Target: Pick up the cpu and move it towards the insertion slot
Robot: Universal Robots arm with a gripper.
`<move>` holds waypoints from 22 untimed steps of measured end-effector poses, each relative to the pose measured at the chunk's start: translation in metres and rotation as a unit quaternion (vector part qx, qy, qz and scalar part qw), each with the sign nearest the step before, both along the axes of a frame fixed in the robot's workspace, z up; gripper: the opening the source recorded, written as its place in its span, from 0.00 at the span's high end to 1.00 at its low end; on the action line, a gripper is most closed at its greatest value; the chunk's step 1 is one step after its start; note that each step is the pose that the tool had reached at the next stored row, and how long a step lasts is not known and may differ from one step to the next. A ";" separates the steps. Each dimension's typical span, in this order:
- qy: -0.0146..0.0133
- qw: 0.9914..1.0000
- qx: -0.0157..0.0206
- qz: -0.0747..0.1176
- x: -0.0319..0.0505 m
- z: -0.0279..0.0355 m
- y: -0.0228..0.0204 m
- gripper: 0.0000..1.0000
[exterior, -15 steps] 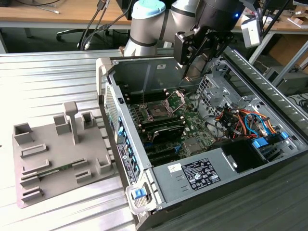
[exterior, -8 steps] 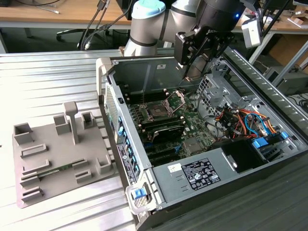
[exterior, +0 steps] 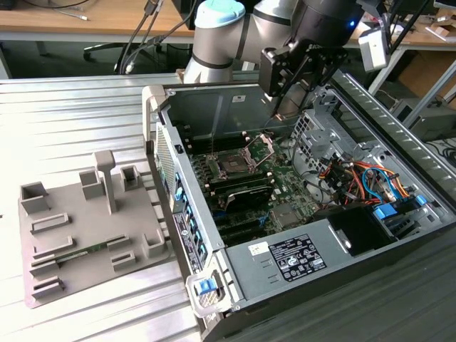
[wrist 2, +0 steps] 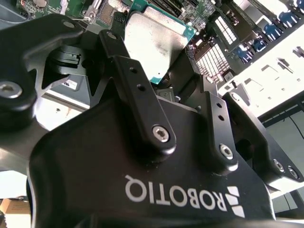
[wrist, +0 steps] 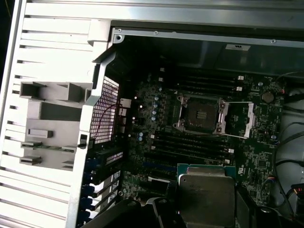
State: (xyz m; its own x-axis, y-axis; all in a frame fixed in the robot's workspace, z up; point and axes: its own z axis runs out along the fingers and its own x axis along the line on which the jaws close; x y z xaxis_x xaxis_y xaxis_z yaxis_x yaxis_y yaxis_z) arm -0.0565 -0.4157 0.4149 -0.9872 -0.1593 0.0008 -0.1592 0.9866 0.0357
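The arm bends down over the open computer case (exterior: pixel 399 153), and its gripper (exterior: pixel 288 107) hangs at about one o'clock from the insertion slot (exterior: pixel 235 162). Its fingers (wrist 2: pixel 137 90) are closed tight on the cpu (wrist 2: pixel 154 45), holding the chip up in the air above the green board (wrist: pixel 156 123).

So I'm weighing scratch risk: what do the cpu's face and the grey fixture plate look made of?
The cpu, held in the gripper, looks like brushed silvery metal on a green board edge. The fixture plate looks like matte grey plastic, evenly dull, without glints.
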 end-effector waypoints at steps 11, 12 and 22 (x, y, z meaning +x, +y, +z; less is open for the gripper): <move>0.000 1.000 0.000 0.000 0.0022 -0.0007 0.0000 0.45; 0.000 1.000 0.000 0.000 0.0024 -0.0007 0.0000 0.45; 0.000 1.000 0.000 0.000 0.0045 -0.0015 0.0000 0.45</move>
